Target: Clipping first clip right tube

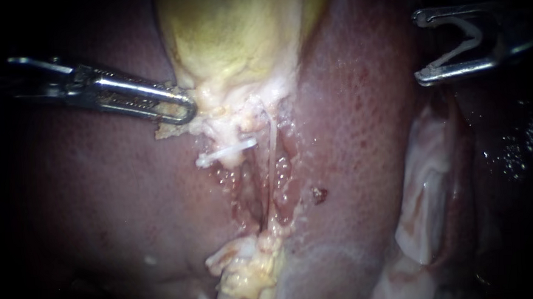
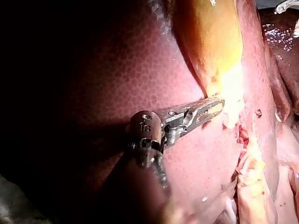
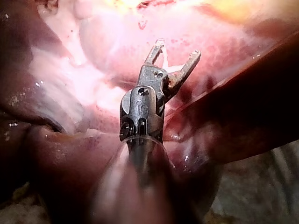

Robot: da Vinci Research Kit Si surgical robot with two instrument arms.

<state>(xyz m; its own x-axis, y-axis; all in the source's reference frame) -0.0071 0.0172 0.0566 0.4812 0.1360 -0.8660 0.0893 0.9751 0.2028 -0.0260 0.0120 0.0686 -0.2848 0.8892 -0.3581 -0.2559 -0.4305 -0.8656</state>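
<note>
Liver [image 1: 99, 207] fills the frame. Gallbladder [image 1: 230, 36] sits top centre, the left instrument [image 1: 188, 110] clamped on its lower edge. Upper right, the right instrument [image 1: 417, 47] gapes wide, cradling a white clip [image 1: 456, 53]. Right tube [image 1: 272, 143], at centre, looks thin, soft and tearable, best clipped at its bare mid-length.

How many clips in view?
2. Placed clip just below the gallbladder; loaded clip in the right instrument, clear of tissue. Others may be hidden.

Light strongest mid-scene in endoscope view — edges black. Dull grey surface [image 3: 268, 198] at fringe of wrist views.
</note>
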